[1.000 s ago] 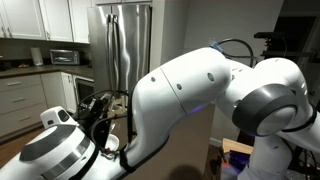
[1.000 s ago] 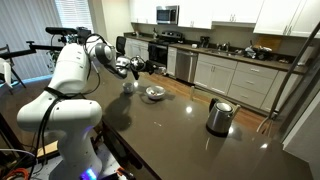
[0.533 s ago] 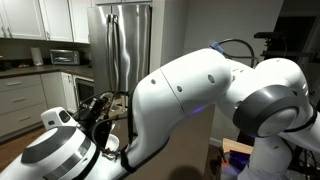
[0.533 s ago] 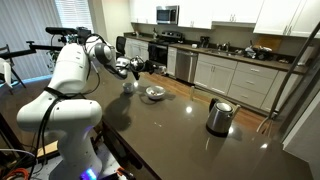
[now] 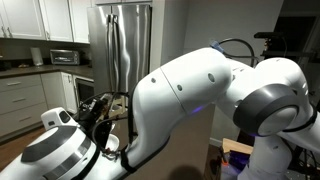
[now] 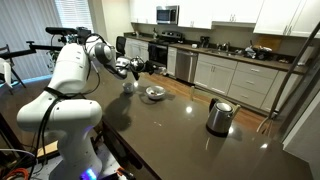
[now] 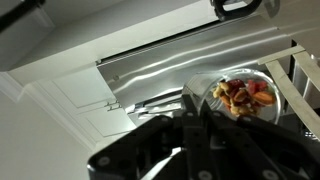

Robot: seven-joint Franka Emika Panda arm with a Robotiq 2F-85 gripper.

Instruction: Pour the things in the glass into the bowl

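In the wrist view the clear glass (image 7: pixel 243 96) shows at the right, with reddish-brown bits (image 7: pixel 240 97) inside it. My gripper (image 7: pixel 195 108) is shut on the glass wall, its dark fingers close together. In an exterior view the gripper (image 6: pixel 140 68) holds the glass in the air, up and to the left of the white bowl (image 6: pixel 154 93), which stands on the dark table (image 6: pixel 190 140). In an exterior view the dark gripper (image 5: pixel 100 108) shows behind the arm, and the bowl is partly hidden.
A shiny kettle (image 6: pixel 219 116) stands on the table to the right. A small pale object (image 6: pixel 128 85) stands on the table below the gripper. The white arm (image 5: pixel 190 95) fills most of one view. Kitchen cabinets (image 6: pixel 235 75) line the far wall.
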